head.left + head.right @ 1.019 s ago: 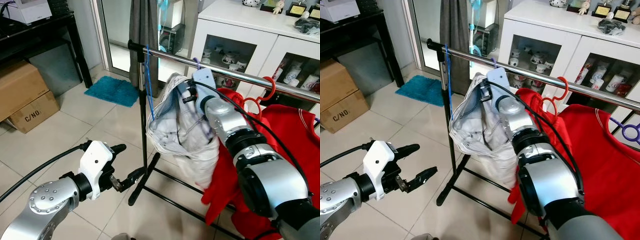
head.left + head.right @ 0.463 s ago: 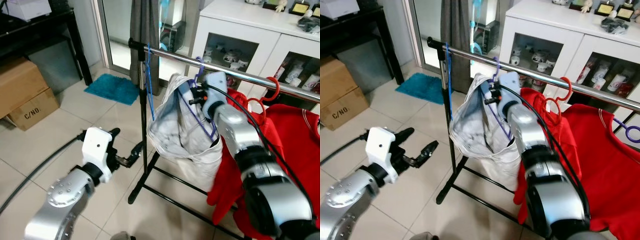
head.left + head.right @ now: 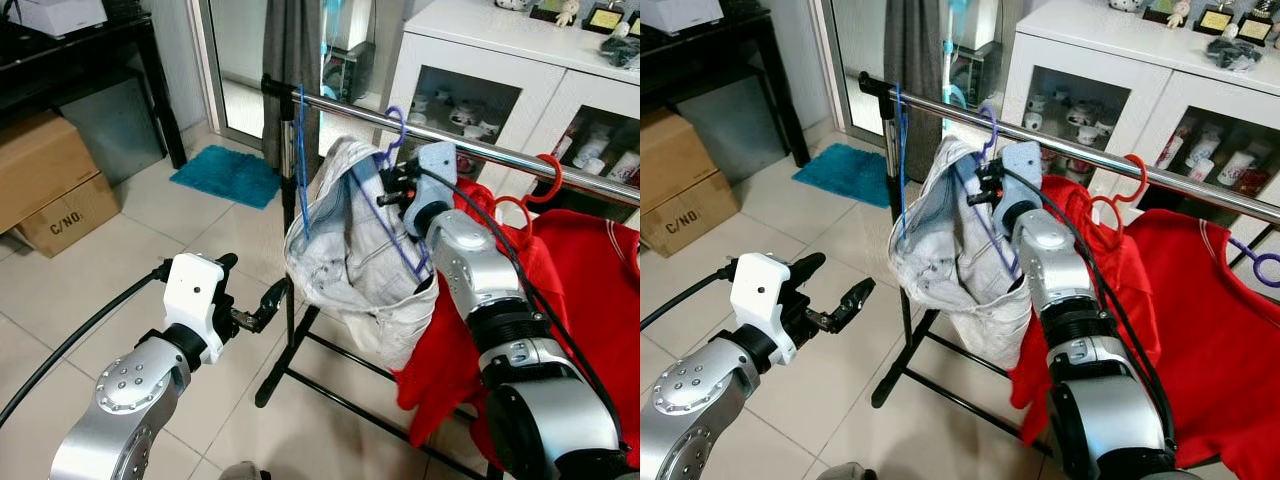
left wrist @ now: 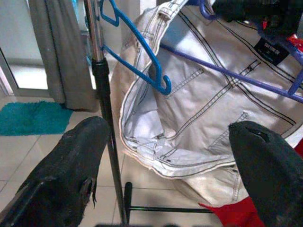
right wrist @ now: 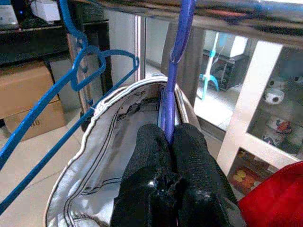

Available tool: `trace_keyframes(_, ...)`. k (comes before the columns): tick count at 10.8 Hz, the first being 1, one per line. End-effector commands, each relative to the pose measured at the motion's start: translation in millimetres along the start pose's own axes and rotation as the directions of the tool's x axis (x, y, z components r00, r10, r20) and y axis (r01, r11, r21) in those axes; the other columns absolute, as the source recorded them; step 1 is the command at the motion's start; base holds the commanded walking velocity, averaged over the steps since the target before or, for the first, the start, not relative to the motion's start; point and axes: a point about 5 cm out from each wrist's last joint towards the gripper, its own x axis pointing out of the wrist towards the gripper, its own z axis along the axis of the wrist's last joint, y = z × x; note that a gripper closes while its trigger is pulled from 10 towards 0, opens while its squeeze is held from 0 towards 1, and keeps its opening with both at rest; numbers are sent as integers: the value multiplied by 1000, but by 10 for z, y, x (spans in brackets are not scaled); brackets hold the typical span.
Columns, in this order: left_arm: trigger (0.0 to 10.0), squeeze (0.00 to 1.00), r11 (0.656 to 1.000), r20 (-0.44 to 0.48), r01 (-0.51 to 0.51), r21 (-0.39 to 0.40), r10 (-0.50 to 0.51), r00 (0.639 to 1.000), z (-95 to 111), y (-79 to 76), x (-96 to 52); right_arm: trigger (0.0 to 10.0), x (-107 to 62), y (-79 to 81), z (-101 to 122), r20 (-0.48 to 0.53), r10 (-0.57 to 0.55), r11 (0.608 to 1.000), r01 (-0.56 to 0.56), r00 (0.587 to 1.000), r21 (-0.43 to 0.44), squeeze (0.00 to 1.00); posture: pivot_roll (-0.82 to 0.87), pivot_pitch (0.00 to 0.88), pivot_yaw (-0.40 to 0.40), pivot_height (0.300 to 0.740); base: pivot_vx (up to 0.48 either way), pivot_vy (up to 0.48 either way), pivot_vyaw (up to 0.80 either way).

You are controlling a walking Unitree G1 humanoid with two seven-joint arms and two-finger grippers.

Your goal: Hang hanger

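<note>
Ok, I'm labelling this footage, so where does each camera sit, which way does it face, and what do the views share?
Left eye view: head, looking down at the chrome clothes rail; both silver arms show.
Right eye view: same scene, shifted sideways.
Left wrist view: along the open left gripper toward the white denim garment.
Right wrist view: along the right gripper, shut on the purple plastic hanger.
Shared: garment, purple hanger and blue plastic hanger.

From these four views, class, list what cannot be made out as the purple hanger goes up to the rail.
- Purple hanger: hook tip, right wrist view, cut by top edge.
- Rail: far end, eye views, cut by frame edge.
- Box lettering: partly too small.
- Right gripper: pads' contact hidden by its fingers.
</note>
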Motion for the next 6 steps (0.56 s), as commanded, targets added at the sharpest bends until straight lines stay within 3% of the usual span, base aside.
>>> trace_keyframes(1,10000,0,1000,5,13,14,-13,1000,31,-36,-9,0,-3,-16,143,53,-9,1000,10,999,-23,0,61,0,-30,740,0,0,0)
trace_keyframes(3,10000,0,999,-13,43,12,-43,999,2,-82,-41,0,32,-18,170,61,-44,999,44,997,-3,0,66,2,-33,740,0,0,0)
trace_keyframes(6,10000,0,998,-13,64,26,-64,998,18,-76,-54,0,75,-60,354,184,-135,986,114,974,118,0,66,0,-24,740,0,0,0)
